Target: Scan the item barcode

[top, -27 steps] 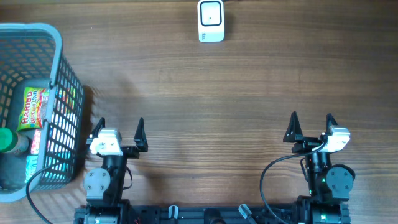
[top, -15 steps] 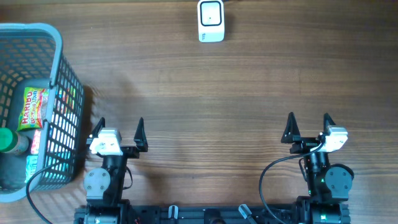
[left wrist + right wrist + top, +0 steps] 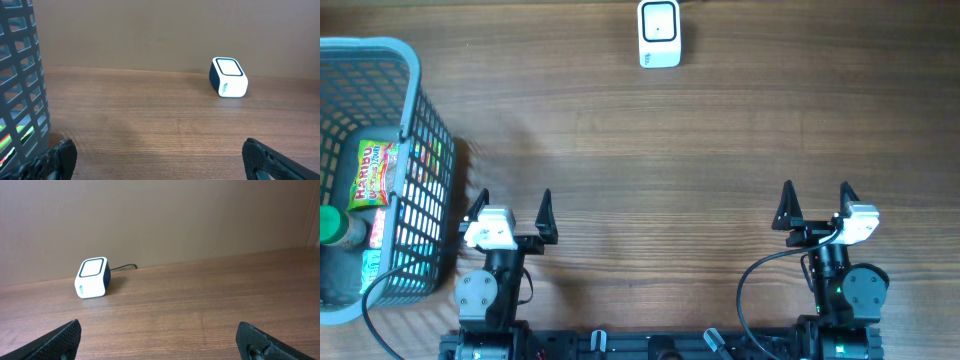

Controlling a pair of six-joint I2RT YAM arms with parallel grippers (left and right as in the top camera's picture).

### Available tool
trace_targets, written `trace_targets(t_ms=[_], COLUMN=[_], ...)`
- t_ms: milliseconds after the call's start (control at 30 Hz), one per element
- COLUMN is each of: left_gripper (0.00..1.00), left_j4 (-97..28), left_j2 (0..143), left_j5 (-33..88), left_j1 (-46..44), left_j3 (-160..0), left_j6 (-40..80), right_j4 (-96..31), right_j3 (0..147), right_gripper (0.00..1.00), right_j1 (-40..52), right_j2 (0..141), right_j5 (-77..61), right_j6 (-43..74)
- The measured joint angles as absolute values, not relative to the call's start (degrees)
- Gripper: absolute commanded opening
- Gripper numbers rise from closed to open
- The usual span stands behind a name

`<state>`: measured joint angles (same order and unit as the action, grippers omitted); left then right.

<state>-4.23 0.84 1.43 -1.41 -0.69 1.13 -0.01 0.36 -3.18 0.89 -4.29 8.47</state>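
A white barcode scanner [image 3: 659, 33] stands at the far middle of the table; it also shows in the left wrist view [image 3: 229, 83] and the right wrist view [image 3: 92, 277]. A Haribo sweets bag [image 3: 375, 172] lies in the grey-blue basket [image 3: 415, 72] at the left, beside a green-capped bottle [image 3: 332, 226]. My left gripper [image 3: 511, 203] is open near the front edge, just right of the basket, with nothing between its fingers [image 3: 60, 159]. My right gripper [image 3: 816, 199] is open at the front right, also empty.
The basket wall [image 3: 22, 75] rises close on the left of the left gripper. A black cable [image 3: 122, 268] runs from the scanner toward the back wall. Bare wooden table [image 3: 660, 160] lies between the grippers and the scanner.
The right gripper has shifted slightly to the left. The left arm and the items have not moved.
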Motion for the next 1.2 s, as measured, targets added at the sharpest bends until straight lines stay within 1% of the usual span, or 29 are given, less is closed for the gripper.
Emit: trace_targets(t_ms=[800, 900, 967, 1033, 1200], left_gripper=[1.0, 1.0, 1.0, 1.0, 1.0], left_j4=[-4.2, 1.8, 3.3, 3.2, 2.4], left_j2=[0.8, 0.8, 0.8, 0.8, 0.8], left_j5=[1.5, 9.5, 15.5, 18.1, 19.8], left_j1=[-1.4, -1.4, -1.4, -1.4, -1.4], left_j3=[-0.7, -0.4, -0.5, -0.6, -2.9], left_j6=[1.1, 1.1, 1.1, 2.5, 8.6], right_j4=[0.0, 0.0, 0.0, 0.0, 0.0], right_j3=[0.4, 0.4, 0.4, 0.4, 0.4], right_gripper=[1.0, 1.0, 1.0, 1.0, 1.0], right_j1=[-3.2, -3.2, -3.2, -3.2, -3.2], right_j2=[0.9, 0.9, 0.9, 0.9, 0.9], right_j5=[-4.3, -4.3, -4.3, -4.3, -4.3], right_j6=[8.5, 8.5, 8.5, 8.5, 8.5])
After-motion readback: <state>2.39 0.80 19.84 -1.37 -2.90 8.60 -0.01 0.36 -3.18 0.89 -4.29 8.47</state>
